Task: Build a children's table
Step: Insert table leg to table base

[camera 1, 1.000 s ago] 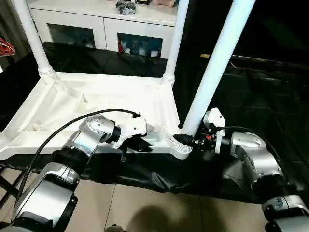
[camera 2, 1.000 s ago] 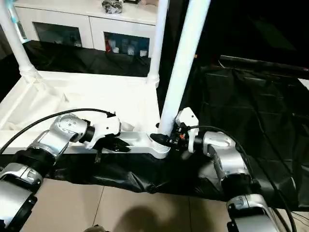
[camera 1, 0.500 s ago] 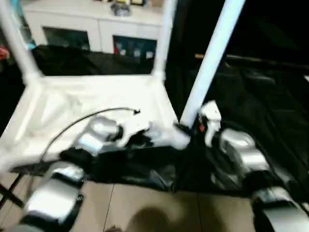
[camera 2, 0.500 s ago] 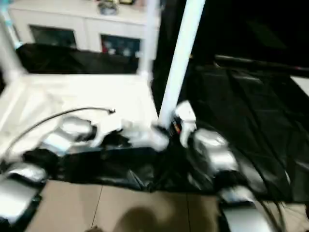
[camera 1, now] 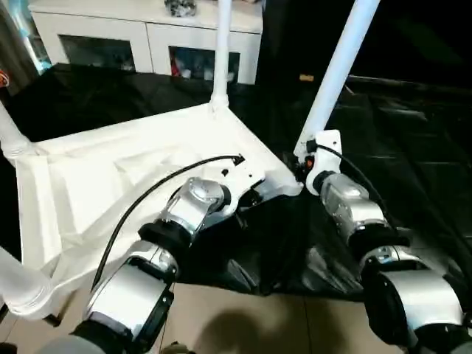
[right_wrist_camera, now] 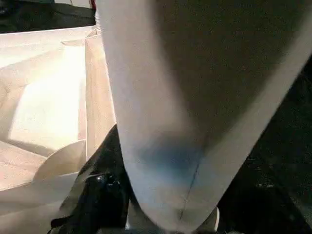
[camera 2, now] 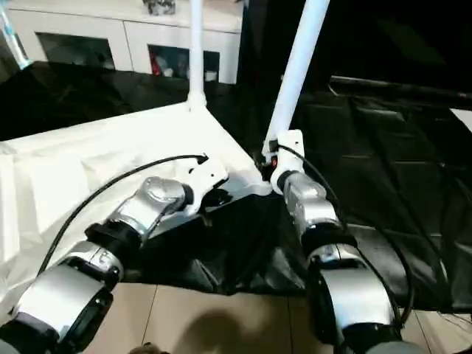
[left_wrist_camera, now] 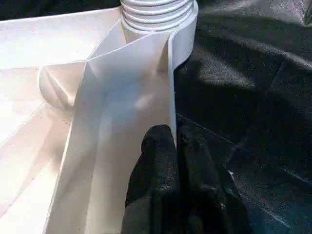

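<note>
The children's table lies upside down on black cloth, its white ribbed top (camera 1: 110, 169) turned at an angle to me. My left gripper (camera 1: 249, 196) is shut on the thin rim wall near the right-hand corner; its black fingers (left_wrist_camera: 165, 161) pinch that wall just short of the threaded socket (left_wrist_camera: 157, 12). At that corner one leg (camera 1: 335, 74) rises upright, and my right gripper (camera 1: 301, 164) is shut around its base, with the leg (right_wrist_camera: 161, 97) close in front of the wrist camera. Other legs stand at the far corner (camera 1: 220, 51), the left (camera 1: 10, 135) and the near left (camera 1: 18, 284).
A white glass-doored cabinet (camera 1: 147, 40) stands behind the table. Black cloth (camera 1: 398, 147) covers the ground to the right and back. Tan floor (camera 1: 243, 324) shows just in front of me. A black cable (camera 1: 147, 195) loops over my left forearm.
The table top has swung round: its right-hand corner has moved away from me and its left side has come nearer. Both grippers kept their holds and moved with it.
</note>
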Controlling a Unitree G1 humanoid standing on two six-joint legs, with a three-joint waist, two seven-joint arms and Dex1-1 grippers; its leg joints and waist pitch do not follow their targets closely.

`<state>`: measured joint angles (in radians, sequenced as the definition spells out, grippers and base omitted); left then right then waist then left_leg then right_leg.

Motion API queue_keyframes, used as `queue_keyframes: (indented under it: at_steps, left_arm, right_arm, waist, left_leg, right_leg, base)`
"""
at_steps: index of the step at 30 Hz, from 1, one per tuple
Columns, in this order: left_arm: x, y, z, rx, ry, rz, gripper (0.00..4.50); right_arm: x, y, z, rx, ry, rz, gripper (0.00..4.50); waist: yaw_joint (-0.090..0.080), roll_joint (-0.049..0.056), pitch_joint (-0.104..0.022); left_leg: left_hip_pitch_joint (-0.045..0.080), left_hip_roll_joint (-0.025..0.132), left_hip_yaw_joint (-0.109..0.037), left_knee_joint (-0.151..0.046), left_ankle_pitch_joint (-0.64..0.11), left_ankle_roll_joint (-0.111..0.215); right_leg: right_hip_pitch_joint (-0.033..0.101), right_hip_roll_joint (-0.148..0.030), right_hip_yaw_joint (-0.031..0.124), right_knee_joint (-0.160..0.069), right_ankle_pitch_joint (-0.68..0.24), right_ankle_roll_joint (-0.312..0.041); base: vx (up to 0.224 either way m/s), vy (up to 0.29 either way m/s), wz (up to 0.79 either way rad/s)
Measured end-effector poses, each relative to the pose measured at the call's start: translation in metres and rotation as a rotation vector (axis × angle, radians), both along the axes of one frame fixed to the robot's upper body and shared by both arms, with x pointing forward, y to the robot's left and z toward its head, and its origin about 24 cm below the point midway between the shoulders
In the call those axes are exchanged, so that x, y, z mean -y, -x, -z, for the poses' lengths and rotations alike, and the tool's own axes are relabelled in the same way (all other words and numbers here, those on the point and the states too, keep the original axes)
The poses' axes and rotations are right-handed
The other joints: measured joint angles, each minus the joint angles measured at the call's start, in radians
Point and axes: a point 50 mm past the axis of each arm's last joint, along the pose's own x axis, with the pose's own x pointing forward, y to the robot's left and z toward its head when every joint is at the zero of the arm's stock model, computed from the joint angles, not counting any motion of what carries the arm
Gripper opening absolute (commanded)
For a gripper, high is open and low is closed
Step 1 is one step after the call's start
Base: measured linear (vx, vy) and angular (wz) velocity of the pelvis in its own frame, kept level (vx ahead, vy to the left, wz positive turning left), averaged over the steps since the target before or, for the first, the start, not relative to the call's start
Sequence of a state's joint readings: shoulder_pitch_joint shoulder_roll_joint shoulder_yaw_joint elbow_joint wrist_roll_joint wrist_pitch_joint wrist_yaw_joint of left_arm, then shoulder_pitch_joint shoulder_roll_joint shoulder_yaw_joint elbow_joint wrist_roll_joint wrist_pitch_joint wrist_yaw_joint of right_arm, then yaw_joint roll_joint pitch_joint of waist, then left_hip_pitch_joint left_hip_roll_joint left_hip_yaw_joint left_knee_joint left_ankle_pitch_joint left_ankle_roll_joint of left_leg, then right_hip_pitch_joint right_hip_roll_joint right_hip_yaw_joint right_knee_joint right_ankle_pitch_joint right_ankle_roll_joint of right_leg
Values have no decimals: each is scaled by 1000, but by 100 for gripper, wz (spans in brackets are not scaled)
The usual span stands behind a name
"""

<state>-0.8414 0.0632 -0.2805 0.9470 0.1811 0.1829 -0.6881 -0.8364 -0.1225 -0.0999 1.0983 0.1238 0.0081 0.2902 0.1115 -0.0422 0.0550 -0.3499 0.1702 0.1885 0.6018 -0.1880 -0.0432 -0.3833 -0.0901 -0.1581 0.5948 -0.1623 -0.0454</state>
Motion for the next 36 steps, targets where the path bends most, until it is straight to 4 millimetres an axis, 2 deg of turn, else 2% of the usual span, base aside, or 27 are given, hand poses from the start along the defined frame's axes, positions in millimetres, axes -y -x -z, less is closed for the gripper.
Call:
queue_keyframes:
  at_steps: [8, 9, 11, 19, 20, 25, 31, 36]
  left_arm:
    - [-2, -1, 0, 3, -7, -4, 0]
    - [-3, -1, 0, 2, -8, -2, 0]
    - [-4, -1, -1, 2, -8, 3, 0]
    - [-13, 0, -2, 10, -12, 36, 0]
    - [-15, 1, -2, 11, -11, 43, 0]
    - [-25, 3, -4, 15, -6, 88, 0]
    - [-36, 5, -6, 17, -4, 148, 0]
    - [-47, 10, -8, -1, 4, 216, 0]
  right_arm:
    - [-3, -2, -1, -8, -7, 4, 188]
    - [-4, -2, -1, -6, -8, 3, 223]
    - [-5, -2, 0, -8, -34, -4, 258]
    - [-12, -1, -1, 5, -126, -50, 321]
    - [-12, 0, -1, 8, -132, -64, 340]
    - [-15, 1, -3, 25, -148, -142, 380]
    - [-13, 5, -4, 40, -105, -277, 390]
    - [0, 15, 0, 39, -44, -454, 390]
  waist:
    - [-6, 0, 0]
    - [-7, 0, 0]
    - [-10, 0, 0]
    - [-21, 2, 1]
    - [-23, 2, 2]
    - [-21, 3, 2]
    - [-20, 3, 2]
    - [-14, 3, 2]
  left_leg:
    - [1, 0, 0, 0, 0, 0]
    - [0, 0, 0, 0, 0, 0]
    - [0, 0, 0, 0, 0, 0]
    - [-1, 0, 1, -1, 0, 0]
    - [-2, 1, 1, -1, 0, 0]
    - [-5, 2, 3, -2, 0, 0]
    - [-11, 2, 7, -2, 0, 0]
    - [-15, 2, 8, -2, 0, 0]
  right_leg:
    - [0, 0, 0, -1, 0, 0]
    - [0, 0, 0, -1, 0, 0]
    - [0, 0, 0, -1, 0, 0]
    - [-2, 0, 0, -1, 0, 0]
    - [-2, 0, 0, -1, 0, 0]
    - [-7, 0, 0, -1, 0, 0]
    - [-13, 0, 3, 0, 2, -3]
    - [-17, 0, 2, 1, 3, -5]
  base:
    - [0, 0, 0]
    - [0, 0, 0]
    - [0, 0, 0]
    - [0, 0, 0]
    - [0, 0, 0]
    - [0, 0, 0]
    - [0, 0, 0]
    - [0, 0, 0]
